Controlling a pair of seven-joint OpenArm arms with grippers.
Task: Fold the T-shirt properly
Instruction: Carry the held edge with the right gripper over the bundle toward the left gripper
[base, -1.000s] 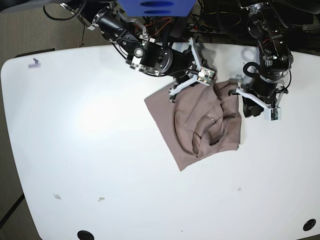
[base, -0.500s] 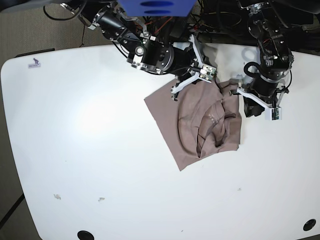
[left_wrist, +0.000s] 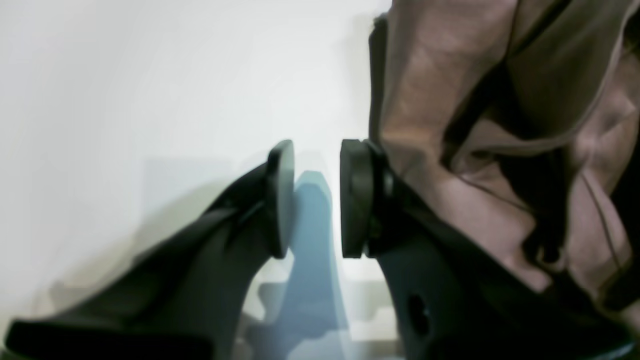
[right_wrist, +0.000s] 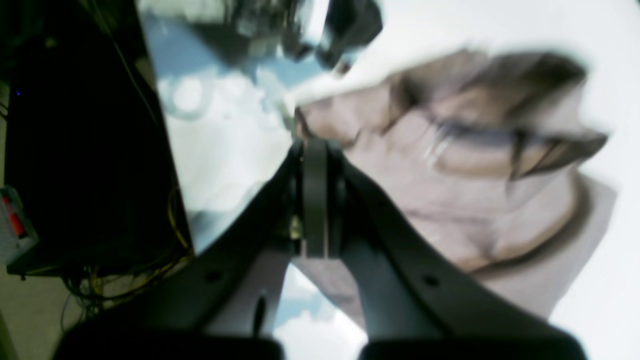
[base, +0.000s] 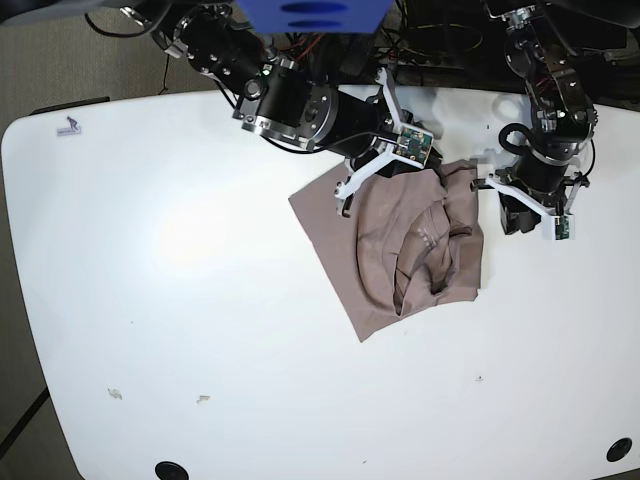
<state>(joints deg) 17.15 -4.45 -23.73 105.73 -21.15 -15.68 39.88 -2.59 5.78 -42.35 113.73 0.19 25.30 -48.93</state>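
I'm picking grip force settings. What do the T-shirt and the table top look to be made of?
The dusty mauve-brown T-shirt looks like thin, soft knit fabric with a matte finish: it bunches into loose wrinkles and shows stitched hems. The white table top seems hard and smooth, perhaps laminate or painted board, with a soft glare patch; which one cannot be told.

White table (base: 200, 300); small sticker (base: 68, 126) near far corner; two black holes (base: 171, 469) along near edge.

My pads (left_wrist: 280, 200) are black, my frames white; the T-shirt (base: 415, 250) is plain dusty mauve-brown, no print, on a white table (base: 200, 300) with a blue block (base: 312, 14) above
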